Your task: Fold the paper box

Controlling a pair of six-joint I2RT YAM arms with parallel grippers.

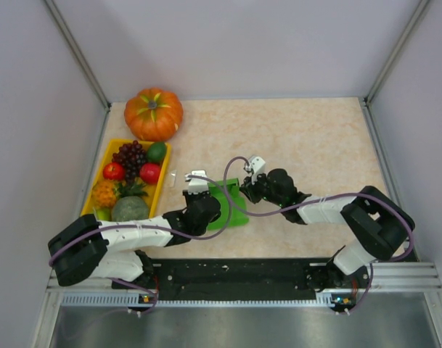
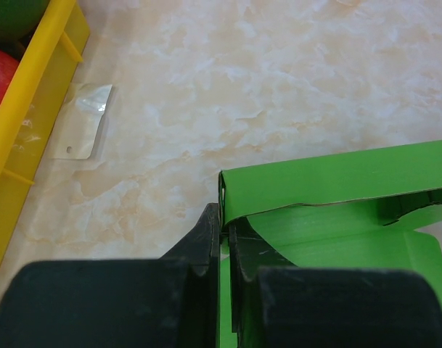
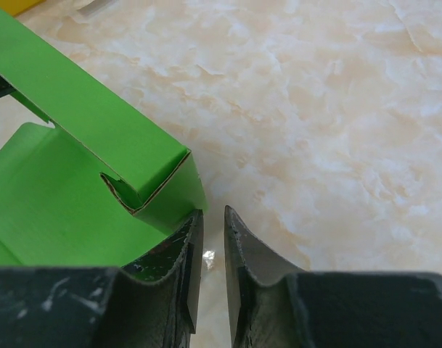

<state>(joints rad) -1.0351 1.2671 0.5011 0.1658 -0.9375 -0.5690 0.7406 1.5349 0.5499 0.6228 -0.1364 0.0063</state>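
At the near edge of the table sit the two arm bases, and both arms reach in toward the middle. The paper box lies close to that near edge, about midway across. From above it is a small green patch, half hidden by the wrists.

The left wrist camera shows what the overhead view cannot. The left gripper is pinched tight on the box, with a thin upright edge of green card clamped between its jaws. From that corner one wall stands up and runs off to the right, over a flat panel with a notched tab.

The right wrist camera shows the opposite end. A folded corner of the box rises just left of the right gripper, and the card sits against the outside of that gripper's left finger. The jaws are only a narrow slot apart. Bare table shows through the slot, so this gripper holds nothing.

Just beyond the box, toward the left edge, a small clear packet lies flat beside the yellow tray. It is plain in the left wrist view but only a pale speck from above. Only the overhead view takes in the whole tray, which runs along the left edge and is filled with grapes and other fruit. Past the tray, an orange pumpkin stands in the far left corner.
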